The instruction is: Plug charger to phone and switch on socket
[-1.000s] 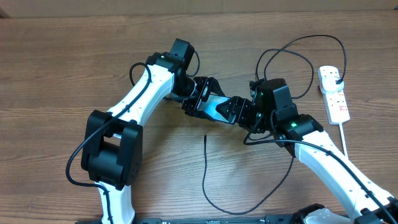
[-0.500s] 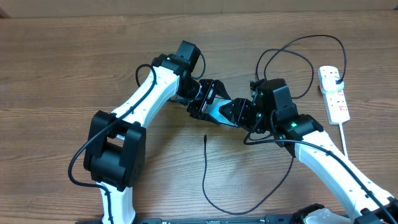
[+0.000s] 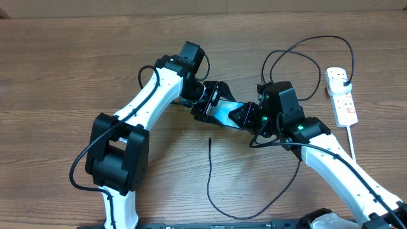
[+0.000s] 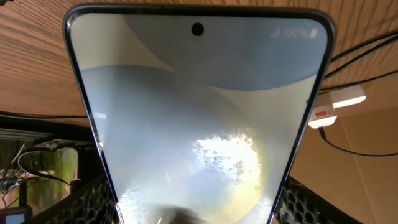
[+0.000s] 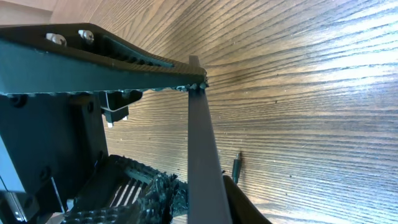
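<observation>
1. More of the phone's (image 3: pixel 225 111) screen showed between the grippers than half a second earlier; the arms had barely shifted.
2. The left gripper (image 3: pixel 208 108) clamped the phone's long sides, its long axis running straight out from the jaws toward the right arm.
3. The charger (image 3: pixel 210 140) tip lay loose on the table (image 3: pixel 63 63), just robot-side of both jaws, nearer the left.
4. The right gripper (image 3: pixel 245 116) straddled the phone's far end; whether it pinched, I could not tell.
5. The socket (image 3: pixel 341 95) sat well right of those jaws. The phone's port was hidden.
</observation>
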